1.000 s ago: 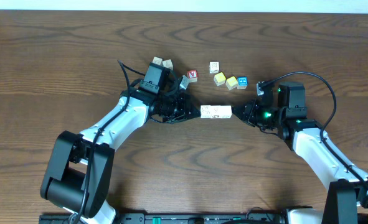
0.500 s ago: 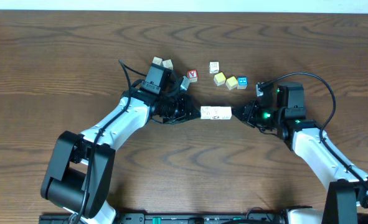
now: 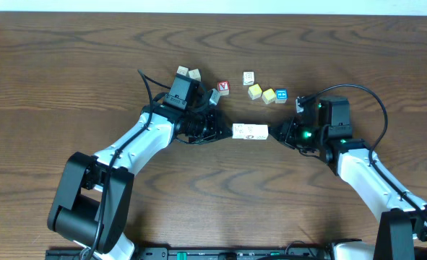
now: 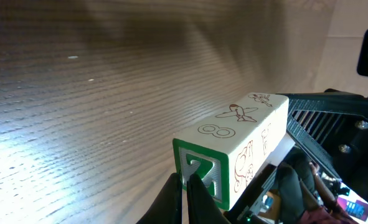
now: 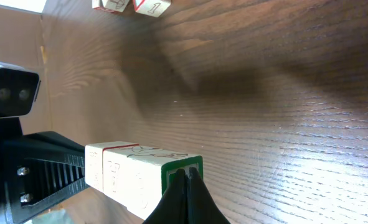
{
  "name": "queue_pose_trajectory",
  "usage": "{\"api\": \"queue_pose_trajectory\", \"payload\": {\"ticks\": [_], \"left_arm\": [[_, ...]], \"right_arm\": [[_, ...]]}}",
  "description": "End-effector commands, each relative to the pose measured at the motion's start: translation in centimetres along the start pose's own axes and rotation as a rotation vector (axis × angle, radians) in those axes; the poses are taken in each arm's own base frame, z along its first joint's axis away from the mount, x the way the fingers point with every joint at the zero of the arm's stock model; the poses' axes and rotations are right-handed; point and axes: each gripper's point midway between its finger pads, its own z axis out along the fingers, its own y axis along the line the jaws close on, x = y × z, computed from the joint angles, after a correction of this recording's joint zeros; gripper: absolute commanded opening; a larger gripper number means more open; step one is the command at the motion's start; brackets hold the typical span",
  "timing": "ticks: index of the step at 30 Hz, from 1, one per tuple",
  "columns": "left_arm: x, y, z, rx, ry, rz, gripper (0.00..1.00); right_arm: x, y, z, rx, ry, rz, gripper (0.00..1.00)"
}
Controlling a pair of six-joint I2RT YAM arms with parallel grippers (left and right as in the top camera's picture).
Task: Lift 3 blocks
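Overhead: three blocks (image 3: 250, 131) in a row, centre of table (image 3: 68, 58), pinched endwise between closed left gripper (image 3: 225, 132) and closed right gripper (image 3: 275, 135). Only from wrists: green-framed end faces.

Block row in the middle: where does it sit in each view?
Overhead: the row of three blocks is at picture centre, lying left to right.
Left wrist: lower centre-right, green-framed end nearest the camera.
Right wrist: lower left of centre, green-framed end nearest.
Shared landmark: the brown wood table.

Robotics lab: wooden table (image 3: 54, 58), two arms (image 3: 148, 137)
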Motion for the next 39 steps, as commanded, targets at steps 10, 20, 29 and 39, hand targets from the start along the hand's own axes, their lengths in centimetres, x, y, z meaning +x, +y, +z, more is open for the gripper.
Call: {"api": "queue_pose_trajectory", "payload": {"ticks": [10,20,29,39], "left_arm": [[0.6,-2.5,0.4,0.031,0.009,0.058,0.08],[0.5,-2.0,0.7,0.011,0.005,0.051,0.07],[0.8,-0.5,1.9,-0.007,0.041,0.002,0.07],[0.6,-0.1,1.9,-0.027,0.029,0.001,0.07]], "right_arm": [[2.4,1.3,1.1,-0.057,0.098,-0.002,0.01],[2.4,0.6,1.7,-0.046,0.107,0.008,0.01],[2.3,0.2,1.7,-0.026,0.097,-0.001,0.01],[2.5,-0.1,1.9,0.0,0.095,-0.004,0.01]]}}
